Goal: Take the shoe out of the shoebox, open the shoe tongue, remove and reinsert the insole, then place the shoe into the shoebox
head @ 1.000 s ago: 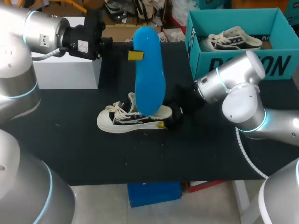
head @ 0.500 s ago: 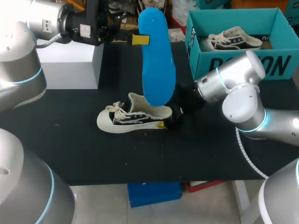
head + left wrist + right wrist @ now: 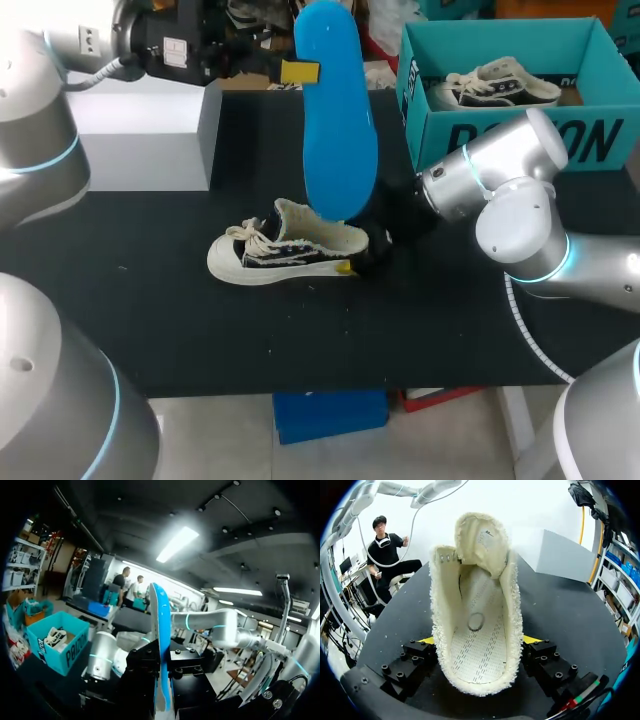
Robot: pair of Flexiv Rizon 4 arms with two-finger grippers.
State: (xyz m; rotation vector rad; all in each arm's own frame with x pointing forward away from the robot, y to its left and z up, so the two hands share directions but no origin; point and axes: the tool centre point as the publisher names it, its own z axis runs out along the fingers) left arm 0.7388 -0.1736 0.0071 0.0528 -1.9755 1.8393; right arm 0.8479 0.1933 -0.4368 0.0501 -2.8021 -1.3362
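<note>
Looking along your left gripper (image 3: pixel 299 72), you find the blue insole (image 3: pixel 340 140) pinched between its two fingers near one end. It is held upright in the air, with most of its length hanging below the fingers. The insole's lower end sits over the open collar of the shoe (image 3: pixel 285 250); whether the two touch cannot be told. Your right gripper (image 3: pixel 477 640) is clamped on the shoe's heel, a yellow tip pressed to each side. Ahead of that gripper the shoe rests on its sole on the black table (image 3: pixel 200 340), toe pointing away, tongue (image 3: pixel 482 540) folded back and the bare perforated footbed in plain sight. Behind the right gripper and off to one side stands the teal shoebox (image 3: pixel 500 140), with a second shoe (image 3: pixel 495 85) inside. A white box (image 3: pixel 140 130) sits near your left arm's wrist.
</note>
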